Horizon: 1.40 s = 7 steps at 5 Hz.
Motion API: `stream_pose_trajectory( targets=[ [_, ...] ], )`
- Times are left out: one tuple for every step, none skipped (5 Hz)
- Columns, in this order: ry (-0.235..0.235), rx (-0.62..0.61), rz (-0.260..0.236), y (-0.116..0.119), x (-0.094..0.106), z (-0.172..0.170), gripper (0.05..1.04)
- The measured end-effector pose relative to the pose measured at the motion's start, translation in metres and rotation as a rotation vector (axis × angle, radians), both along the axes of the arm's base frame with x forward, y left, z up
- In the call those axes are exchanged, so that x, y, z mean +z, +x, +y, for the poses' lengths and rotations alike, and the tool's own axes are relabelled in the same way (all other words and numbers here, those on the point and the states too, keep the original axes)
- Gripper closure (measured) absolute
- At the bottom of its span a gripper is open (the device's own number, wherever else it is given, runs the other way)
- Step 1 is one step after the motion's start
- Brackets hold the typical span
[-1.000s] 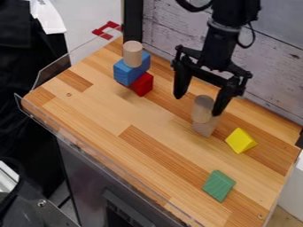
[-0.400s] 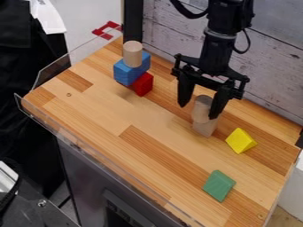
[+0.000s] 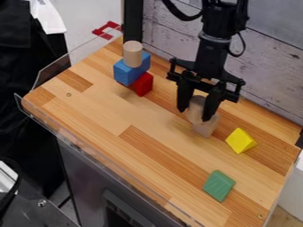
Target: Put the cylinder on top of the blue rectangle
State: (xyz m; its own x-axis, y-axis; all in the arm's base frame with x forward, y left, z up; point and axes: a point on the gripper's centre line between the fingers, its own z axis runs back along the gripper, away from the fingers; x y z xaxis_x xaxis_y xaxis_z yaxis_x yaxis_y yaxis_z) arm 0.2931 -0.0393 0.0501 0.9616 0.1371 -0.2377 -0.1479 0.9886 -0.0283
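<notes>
Wooden tabletop (image 3: 112, 119) | view-left: blue rectangle (image 3: 129, 73), one cylinder (image 3: 132, 54) already upright on it | view-right: gripper (image 3: 194, 114) clasping second cylinder (image 3: 196, 106), upright, just above pale block (image 3: 204, 127) | likely carry: toward view's upper left, long axis vertical

Black robot arm (image 3: 211, 55) in from top edge, slight slant. Black two-finger gripper (image 3: 195, 115) pointing down, fingers drawn in, tips apart.

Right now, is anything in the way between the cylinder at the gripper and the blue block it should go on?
Nothing visible stands between the cylinder at the gripper and the blue block, but another cylinder already stands on that block's top.
</notes>
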Motion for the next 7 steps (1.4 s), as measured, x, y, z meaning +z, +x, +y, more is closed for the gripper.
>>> stream_pose_trajectory(
  targets=[
    [0.059, 0.015, -0.052, -0.002, 0.049, 0.018, 0.566],
    [0.073, 0.076, -0.126, -0.012, 0.090, 0.047, 0.566],
    [0.048, 0.119, -0.159, -0.014, 0.098, 0.076, 0.566],
    [0.030, 0.151, -0.161, -0.008, 0.100, 0.097, 0.566],
    [0.030, 0.159, -0.109, -0.001, 0.088, 0.107, 0.566],
    [0.024, 0.140, -0.095, 0.008, 0.081, 0.111, 0.566],
    [0.017, 0.130, -0.072, 0.011, 0.073, 0.114, 0.566]
  ],
)
